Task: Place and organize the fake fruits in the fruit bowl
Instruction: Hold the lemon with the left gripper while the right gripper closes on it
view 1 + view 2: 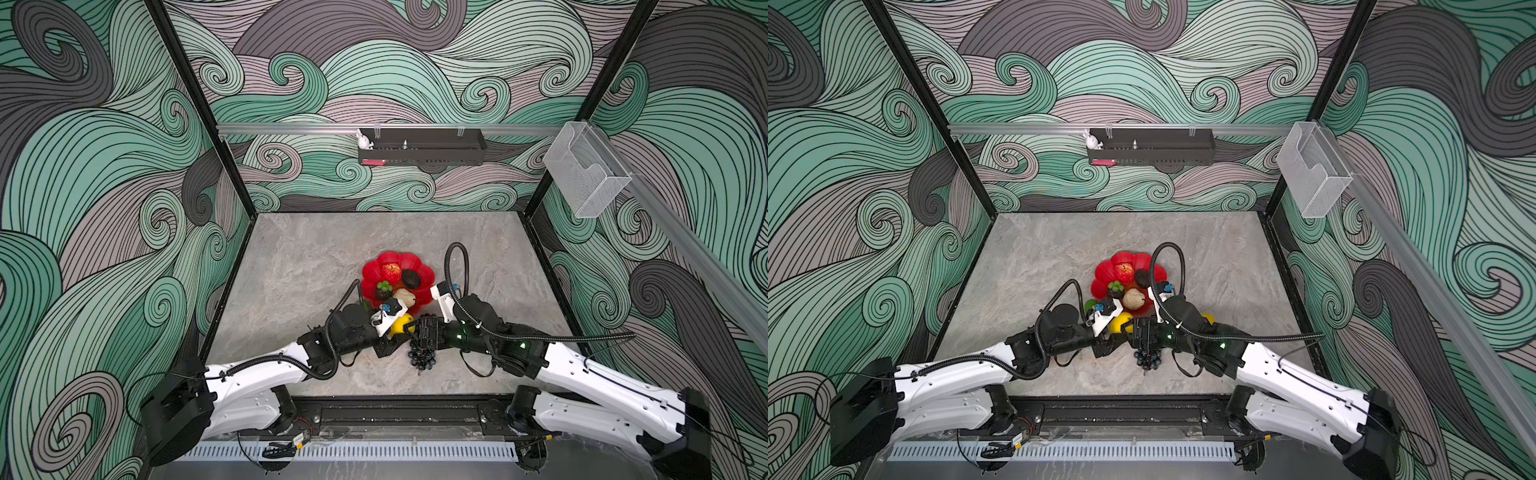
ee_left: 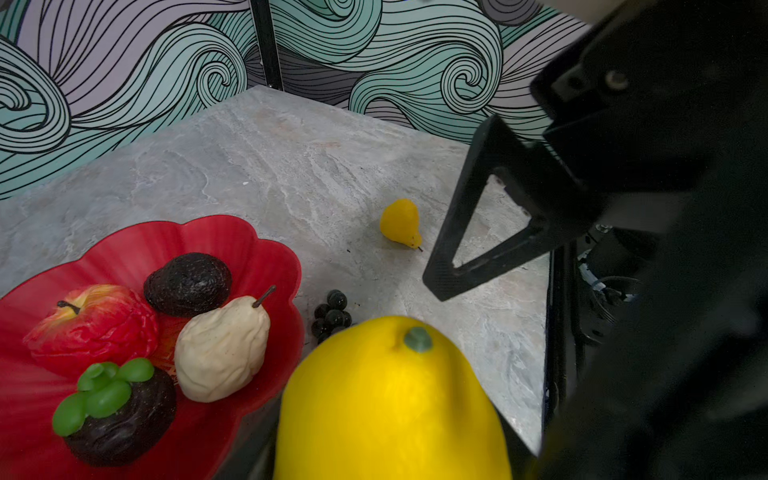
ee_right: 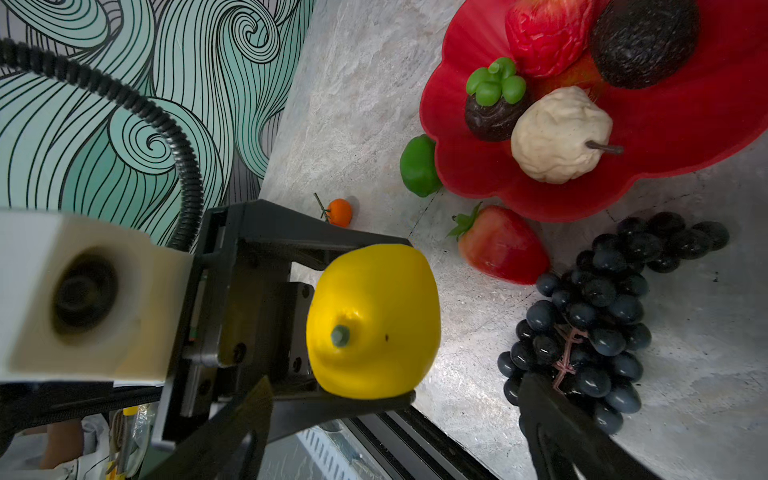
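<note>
Inside fruit bowl [image 2: 257,257]: four fruits [image 2: 220,349]; one lemon [image 2: 386,399] gripped.

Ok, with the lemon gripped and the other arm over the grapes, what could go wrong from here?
The left gripper, clamped on the lemon, and the open right gripper nearly touch in both top views; either moving could bump the other. The grape bunch is loose and sprawling, so a pinch may catch few grapes and it could drop. The fruit bowl already holds four fruits; the lemon might roll off its shallow rim.

Overhead stereo, close wrist cams, bowl [image 1: 376,266] shared
</note>
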`<state>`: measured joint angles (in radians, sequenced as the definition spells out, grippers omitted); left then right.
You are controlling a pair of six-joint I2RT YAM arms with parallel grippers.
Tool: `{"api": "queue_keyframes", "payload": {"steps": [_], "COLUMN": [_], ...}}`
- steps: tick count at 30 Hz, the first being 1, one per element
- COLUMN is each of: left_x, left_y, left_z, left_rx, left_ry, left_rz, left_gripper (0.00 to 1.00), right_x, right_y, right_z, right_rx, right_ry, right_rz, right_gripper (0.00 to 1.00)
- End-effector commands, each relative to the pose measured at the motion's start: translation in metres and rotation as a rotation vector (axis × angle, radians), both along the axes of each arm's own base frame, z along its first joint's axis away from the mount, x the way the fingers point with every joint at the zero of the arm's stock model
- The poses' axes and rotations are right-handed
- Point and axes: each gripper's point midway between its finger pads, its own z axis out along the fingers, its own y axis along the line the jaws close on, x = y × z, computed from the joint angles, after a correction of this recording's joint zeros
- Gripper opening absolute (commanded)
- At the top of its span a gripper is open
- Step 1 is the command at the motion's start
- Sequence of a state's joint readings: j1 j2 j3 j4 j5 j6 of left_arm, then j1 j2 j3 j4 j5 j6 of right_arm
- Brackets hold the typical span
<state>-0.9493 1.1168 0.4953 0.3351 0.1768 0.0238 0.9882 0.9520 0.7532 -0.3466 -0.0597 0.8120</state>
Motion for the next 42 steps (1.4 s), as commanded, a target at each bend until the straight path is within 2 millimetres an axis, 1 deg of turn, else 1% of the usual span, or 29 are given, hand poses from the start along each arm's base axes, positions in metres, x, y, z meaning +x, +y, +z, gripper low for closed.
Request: {"api": "queue_keyframes", "payload": {"steps": [1,8,16,24,30,34,40,42], "left_x": [-0.007,-0.013,-0.013,-0.015,-0.016,-0.012,-0.01,-0.007], "left_y": [-0.007,-0.009,-0.009,-0.01,-0.01,-0.008,-0.004,-0.001], "left_z": [0.011,0.013,0.012,0.012,0.011,0.011,0.013,0.013], "left_rx": [-0.027,-0.032,-0.029,-0.026,-0.018,0.011,0.002,0.008], "left_ry": [-0.037,-0.043,-0.047,-0.048,-0.048,-0.026,-0.018,-0.014], "left_rz": [-0.056,-0.076,-0.078,-0.087,-0.087,-0.056,-0.028,-0.003], "left_gripper": [0.54,0.54,0.55,0.55,0.56,0.6,0.74,0.76], "right_x": [0.003,0.001,0.001,0.003,0.004,0.005,0.008,0.01], "right_y": [0.01,0.021,0.023,0.028,0.028,0.025,0.018,0.016], "right_z": [0.011,0.004,-0.008,-0.017,-0.017,-0.015,-0.013,-0.011], "right_rx": [0.042,0.032,-0.01,-0.033,-0.046,-0.055,-0.069,-0.074], "right_ry": [-0.01,0.009,0.032,0.048,0.042,0.029,0.009,-0.001], "right_rz": [-0.005,0.016,0.012,0.011,0.007,0.001,-0.025,-0.034], "right_gripper": [0.9,0.81,0.7,0.66,0.56,0.52,0.49,0.49]}}
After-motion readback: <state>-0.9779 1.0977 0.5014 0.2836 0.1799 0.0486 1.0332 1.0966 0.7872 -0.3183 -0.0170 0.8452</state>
